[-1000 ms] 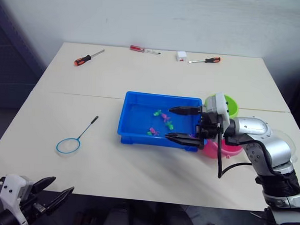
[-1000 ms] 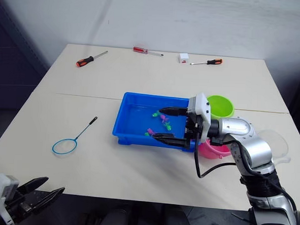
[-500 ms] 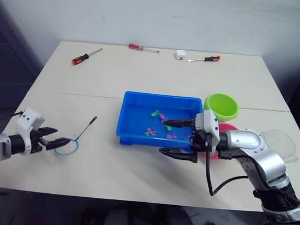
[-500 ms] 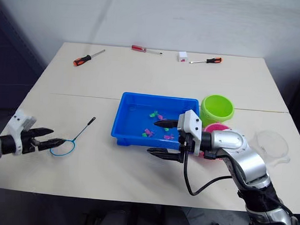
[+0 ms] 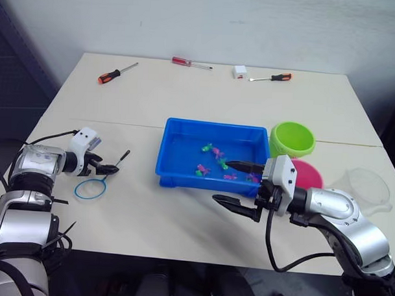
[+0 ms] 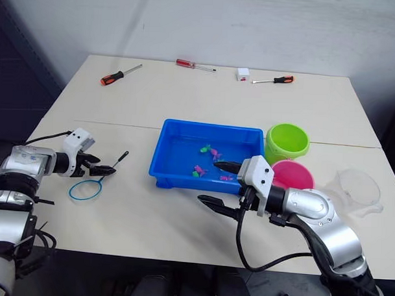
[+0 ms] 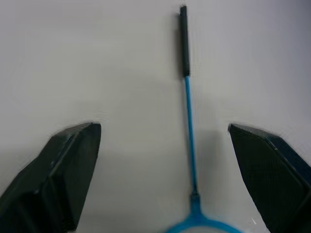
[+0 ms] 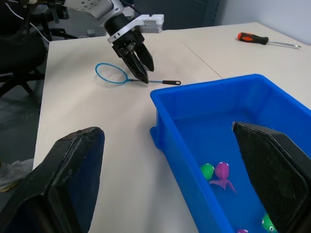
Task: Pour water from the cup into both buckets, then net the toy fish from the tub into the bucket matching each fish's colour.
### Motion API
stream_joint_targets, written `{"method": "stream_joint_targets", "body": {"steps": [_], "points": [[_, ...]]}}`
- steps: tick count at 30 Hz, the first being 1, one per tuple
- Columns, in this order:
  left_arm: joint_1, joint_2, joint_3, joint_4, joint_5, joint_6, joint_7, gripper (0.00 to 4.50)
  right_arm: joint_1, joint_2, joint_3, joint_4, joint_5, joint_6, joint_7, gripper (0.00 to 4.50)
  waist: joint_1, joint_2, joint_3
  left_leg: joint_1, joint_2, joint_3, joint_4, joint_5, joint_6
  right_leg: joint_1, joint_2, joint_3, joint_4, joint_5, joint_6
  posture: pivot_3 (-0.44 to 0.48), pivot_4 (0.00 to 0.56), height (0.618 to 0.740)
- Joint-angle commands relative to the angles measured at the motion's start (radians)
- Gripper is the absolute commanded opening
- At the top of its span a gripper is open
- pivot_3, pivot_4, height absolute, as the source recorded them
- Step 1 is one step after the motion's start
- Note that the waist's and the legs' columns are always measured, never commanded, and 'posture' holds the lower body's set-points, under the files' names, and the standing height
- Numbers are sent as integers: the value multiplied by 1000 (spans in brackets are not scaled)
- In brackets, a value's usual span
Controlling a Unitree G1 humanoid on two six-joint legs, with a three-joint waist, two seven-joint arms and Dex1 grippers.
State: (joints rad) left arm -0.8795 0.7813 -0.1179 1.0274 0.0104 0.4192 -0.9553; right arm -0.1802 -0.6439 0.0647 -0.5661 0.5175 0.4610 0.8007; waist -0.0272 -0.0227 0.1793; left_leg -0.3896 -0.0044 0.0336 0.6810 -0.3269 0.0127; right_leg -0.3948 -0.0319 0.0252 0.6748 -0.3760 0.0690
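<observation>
No fish netted yet: left gripper [image 7: 165, 160] hangs open astride the net [image 5: 99, 180] handle, right gripper [image 5: 238, 185] open and empty by the tub [image 5: 178, 157]

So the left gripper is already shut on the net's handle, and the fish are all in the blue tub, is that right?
Not quite. The left gripper is open, its jaws apart on either side of the net handle, which lies flat on the table; the left wrist view shows this. The toy fish are indeed all in the blue tub.
</observation>
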Motion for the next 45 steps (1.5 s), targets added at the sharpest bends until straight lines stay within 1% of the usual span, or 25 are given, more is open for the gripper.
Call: {"method": "stream_joint_targets", "body": {"steps": [1, 3, 4, 5, 7, 8, 13, 14, 17, 20, 21, 22, 23, 25, 27, 29, 32, 35, 37, 40, 42, 45], "points": [[-6, -11, -9, 21, 23, -34, -39, 4500, 4, 1, -34, -50, 7, 0, -24, 4472, 0, 0, 0, 0, 0, 0, 0, 0, -1, 0, 0, 0, 1, 0, 0, 0, 150, 740], [5, -9, -42, 28, 68, -49, -20, 4500, 6, 1, -35, -54, 9, 1, -32, 4472, 1, 0, 0, 1, 0, 0, 0, 1, -1, 0, 0, 0, 2, 0, 0, 0, 150, 740], [13, -8, -53, 28, 85, -57, -15, 3961, 6, 1, -36, -56, 11, 2, -35, 4500, 1, 0, 0, 1, 0, 0, 0, 1, -1, 0, 0, 0, 2, 0, 0, 0, 150, 740], [22, -9, -57, 28, 91, -60, -25, 3691, 6, 2, -37, -57, 14, 3, -38, 4500, 0, 0, 0, 1, 0, 0, 0, 1, -1, 0, 0, 0, 2, 0, 0, 0, 150, 740], [29, -15, -51, 27, 91, -56, -38, 2860, 6, 2, -37, -58, 17, 4, -41, 4500, 0, 0, 0, 1, 0, 0, 0, 1, -1, 0, 0, 0, 2, 0, 0, 0, 150, 740], [30, -17, -48, 27, 92, -56, -39, 2365, 6, 1, -37, -59, 18, 5, -42, 4500, 0, 0, 0, 1, 0, 0, 0, 1, -1, 0, 0, 0, 2, 0, 0, 0, 150, 740], [23, -27, -2, 36, 69, -59, -12, 140, -1, -18, -34, -62, 27, 18, -23, 4500, 2, 0, 0, 1, 0, 0, 0, 1, -1, 0, 0, 0, 2, 0, 0, 0, 150, 740], [21, -24, 12, 37, 62, -59, -12, 59, -3, -22, -35, -62, 37, 27, -15, 4500, 2, 0, 0, 1, 0, 0, 0, 1, 0, 0, 0, 0, 2, 0, 0, 0, 150, 740], [14, -8, 58, 25, 30, -56, -28, 59, -8, -34, -40, -63, 57, 39, 5, 4500, 2, 0, 0, 1, 0, 0, 0, 1, 0, 0, 0, 0, 3, 0, 0, 0, 150, 740], [2, 29, 128, -14, -28, -86, -77, 59, -26, -49, -51, -66, 79, 55, 17, 4500, 1, -1, 0, 0, 0, 0, 0, 1, 0, 0, 0, 0, 4, 0, 0, 0, 150, 740], [8, 44, 156, -56, -60, -112, -119, 59, -33, -56, -57, -67, 91, 63, 24, 4500, -1, -1, 1, 0, 0, 0, 1, 1, 0, 0, 0, 0, 4, 0, 0, 0, 150, 740], [20, 58, 183, -119, -102, -118, -175, 59, -39, -63, -64, -68, 102, 69, 31, 4500, -3, -2, 1, 0, 0, 0, 1, 1, -1, -1, 0, 0, 4, 0, 0, 0, 150, 740], [33, 73, 210, -207, -151, -88, -233, 59, -48, -70, -71, -66, 111, 73, 40, 4500, -3, -3, 2, 0, 0, 0, 1, 1, -1, -1, 0, 0, 4, 0, 0, 0, 150, 740], [57, 99, 245, -386, -235, 3, -305, 59, -63, -83, -84, -60, 129, 82, 54, 4500, -3, -4, 2, -1, 0, 0, 1, 1, -1, -2, 0, 0, 4, 0, 0, 0, 150, 740], [108, 121, 256, -694, -343, 115, -354, 59, -109, -103, -109, -43, 174, 122, 67, 4500, -1, -4, 2, -1, 0, -1, 0, 1, -1, -1, 0, 0, 4, 0, 0, 0, 150, 740], [159, 119, 244, -930, -412, 200, -351, 59, -151, -122, -124, -34, 219, 160, 86, 4500, -1, -4, 2, -1, 0, -1, 0, 1, -1, -1, -1, 0, 4, 0, 0, 0, 150, 740], [224, 75, 184, -1183, -456, 279, -284, 59, -225, -128, -127, -14, 245, 187, 93, 4500, -1, -3, 2, 0, 0, -1, 1, 1, 0, 1, -1, 0, 3, 0, 0, 0, 150, 740], [274, 27, 101, -1368, -463, 308, -227, 59, -307, -134, -131, 2, 284, 224, 90, 4500, 1, -3, 3, 0, 0, -2, 0, 1, 0, 2, -1, 0, 3, 0, 0, 0, 150, 740], [293, 16, 64, -1429, -451, 315, -201, 59, -344, -140, -133, 4, 307, 249, 96, 4500, -4, -3, 3, 0, 0, -2, 1, 1, 0, 2, 0, 0, 2, 0, 0, 0, 150, 740], [311, 24, 2, -1481, -411, 276, -187, 59, -388, -166, -107, 7, 312, 276, 136, 4500, -4, -2, 3, 1, 1, -2, 0, 2, -1, 1, 2, 1, 2, 0, 0, 0, 150, 740], [302, 32, -54, -1471, -352, 199, -193, 59, -413, -189, -61, 12, 279, 274, 182, 4500, -3, -2, 3, 1, 1, -2, 0, 2, -1, 1, 2, 1, 2, 0, 0, 0, 150, 740], [271, 14, -96, -1433, -325, 138, -206, 59, -444, -227, 45, 45, 178, 245, 251, 4500, -2, -2, 3, 1, 0, -2, 0, 2, -1, 1, 1, 1, 2, 0, 0, 0, 150, 740]]}}
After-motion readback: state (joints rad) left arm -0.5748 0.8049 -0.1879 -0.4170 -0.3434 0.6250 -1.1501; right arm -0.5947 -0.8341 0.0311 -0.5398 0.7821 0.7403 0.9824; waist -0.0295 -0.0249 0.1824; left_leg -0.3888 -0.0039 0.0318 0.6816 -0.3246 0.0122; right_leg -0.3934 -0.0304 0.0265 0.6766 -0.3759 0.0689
